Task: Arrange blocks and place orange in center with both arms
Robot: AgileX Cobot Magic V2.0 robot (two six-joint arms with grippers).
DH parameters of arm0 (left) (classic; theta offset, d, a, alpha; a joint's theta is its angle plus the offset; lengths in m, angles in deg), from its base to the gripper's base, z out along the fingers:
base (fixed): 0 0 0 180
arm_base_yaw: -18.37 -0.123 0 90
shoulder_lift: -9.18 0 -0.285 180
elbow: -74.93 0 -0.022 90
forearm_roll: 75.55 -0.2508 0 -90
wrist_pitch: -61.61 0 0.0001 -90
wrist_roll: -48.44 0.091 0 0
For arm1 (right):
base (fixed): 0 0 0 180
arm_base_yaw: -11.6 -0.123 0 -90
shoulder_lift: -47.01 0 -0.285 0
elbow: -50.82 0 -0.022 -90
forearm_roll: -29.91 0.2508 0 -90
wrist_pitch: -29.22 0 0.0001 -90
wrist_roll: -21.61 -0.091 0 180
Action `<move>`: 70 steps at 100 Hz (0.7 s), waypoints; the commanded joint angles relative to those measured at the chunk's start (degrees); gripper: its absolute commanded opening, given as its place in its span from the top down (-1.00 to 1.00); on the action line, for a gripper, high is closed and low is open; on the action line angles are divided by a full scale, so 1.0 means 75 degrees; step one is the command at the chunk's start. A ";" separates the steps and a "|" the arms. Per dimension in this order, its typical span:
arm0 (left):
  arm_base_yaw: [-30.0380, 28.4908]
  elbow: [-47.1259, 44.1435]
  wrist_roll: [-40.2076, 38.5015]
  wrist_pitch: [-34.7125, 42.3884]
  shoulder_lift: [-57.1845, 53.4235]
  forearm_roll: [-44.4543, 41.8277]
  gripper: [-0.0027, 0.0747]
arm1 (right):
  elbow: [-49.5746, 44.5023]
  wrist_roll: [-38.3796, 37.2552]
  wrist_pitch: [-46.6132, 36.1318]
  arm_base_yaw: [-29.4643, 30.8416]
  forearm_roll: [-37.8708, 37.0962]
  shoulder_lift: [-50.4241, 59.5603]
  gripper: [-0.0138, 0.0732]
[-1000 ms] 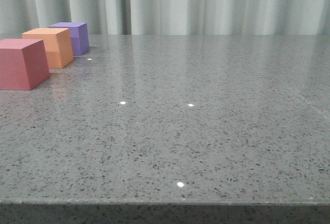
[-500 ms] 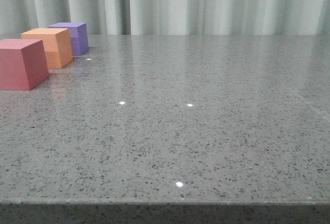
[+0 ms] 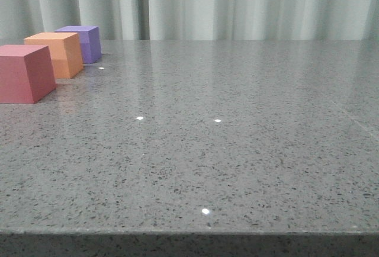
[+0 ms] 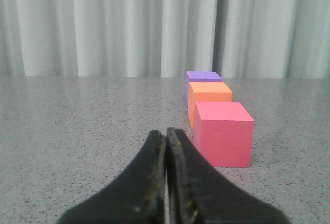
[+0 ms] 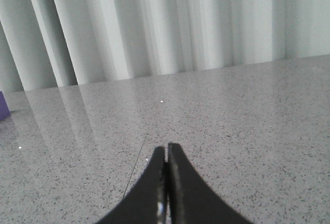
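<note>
We record a glossy grey speckled stone tabletop [image 3: 237, 150] with small bright light reflections on it. Three cubes rest directly on it at the far left, in a row running away from the camera: the red-pink cube [image 3: 23, 73] nearest, the orange cube [image 3: 59, 54] behind it, the purple cube [image 3: 86, 42] farthest. We cannot tell whether neighbouring cubes touch. All three sit upright.

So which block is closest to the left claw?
The red-pink block. It sits at the front of the row, just past the shut left claw; the orange block and purple block line up behind it.
</note>
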 commanded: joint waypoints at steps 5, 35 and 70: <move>-0.0023 -0.0341 -0.0070 0.0663 -0.0260 0.0064 0.98 | -0.0122 0.0129 -0.0848 0.0037 0.0118 0.0215 0.84; -0.0023 -0.0341 -0.0070 0.0663 -0.0260 0.0064 0.98 | -0.0115 0.0135 -0.0777 0.0037 0.0076 0.0415 0.84; -0.0023 -0.0341 -0.0070 0.0663 -0.0260 0.0064 0.98 | -0.0115 0.0135 -0.0777 0.0037 0.0076 0.0415 0.84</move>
